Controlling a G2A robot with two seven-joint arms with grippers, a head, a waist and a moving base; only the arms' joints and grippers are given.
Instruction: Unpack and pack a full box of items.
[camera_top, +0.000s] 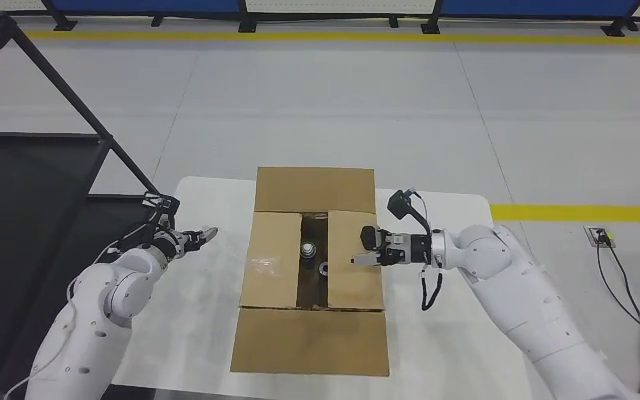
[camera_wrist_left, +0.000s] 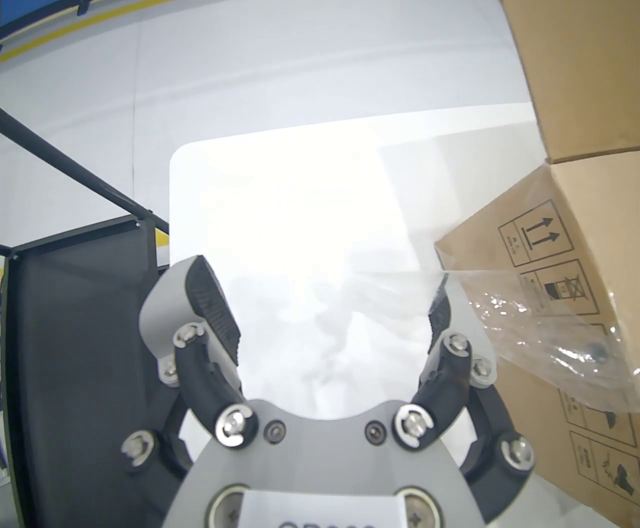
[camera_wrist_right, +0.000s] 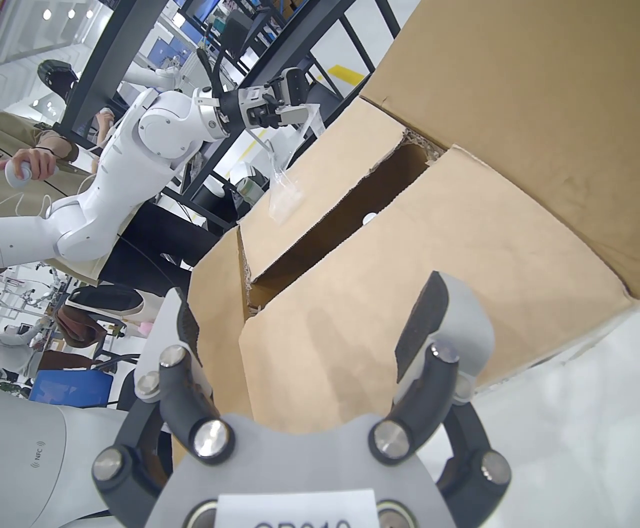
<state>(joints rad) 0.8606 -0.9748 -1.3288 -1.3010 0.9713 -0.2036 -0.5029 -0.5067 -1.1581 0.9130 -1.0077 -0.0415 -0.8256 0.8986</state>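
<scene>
A brown cardboard box (camera_top: 312, 270) stands in the middle of the white table (camera_top: 205, 200). Its two inner flaps leave a narrow gap, where a bottle top (camera_top: 309, 250) and a dark item (camera_top: 324, 267) show. My left gripper (camera_top: 203, 238) (camera_wrist_left: 320, 305) is open beside the box's left side. A strip of clear tape (camera_wrist_left: 525, 325) runs from one finger (camera_wrist_left: 440, 312) to the left flap (camera_top: 268, 262). My right gripper (camera_top: 362, 250) (camera_wrist_right: 310, 320) is open, low over the right inner flap (camera_wrist_right: 400, 260), with nothing between its fingers.
A black frame with a dark panel (camera_top: 60, 190) stands left of the table, close to the left arm. The box's outer flaps (camera_top: 315, 188) lie spread to the far and near sides. Bare table shows on both sides of the box.
</scene>
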